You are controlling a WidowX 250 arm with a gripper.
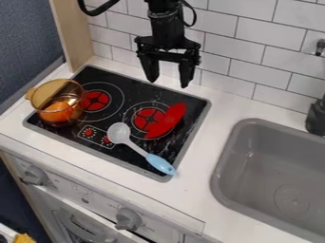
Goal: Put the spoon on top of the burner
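Grey knob (129,218) in front, spoon (138,149) lying across the stovetop (130,95) — black hand (168,84) above, fingers wide apart

Room is left between the amber pot (59,100) and the red object (168,119), by which the burner (143,117) nearer the sink (254,122) is partly covered.

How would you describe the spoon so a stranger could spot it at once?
Find the black stovetop beside the gray sink. Across its front, just nearer than the right-hand burner, lies the spoon, handle toward the near right corner. Its pale bowl and light blue handle set it apart from the red, leaf-shaped piece on that burner.
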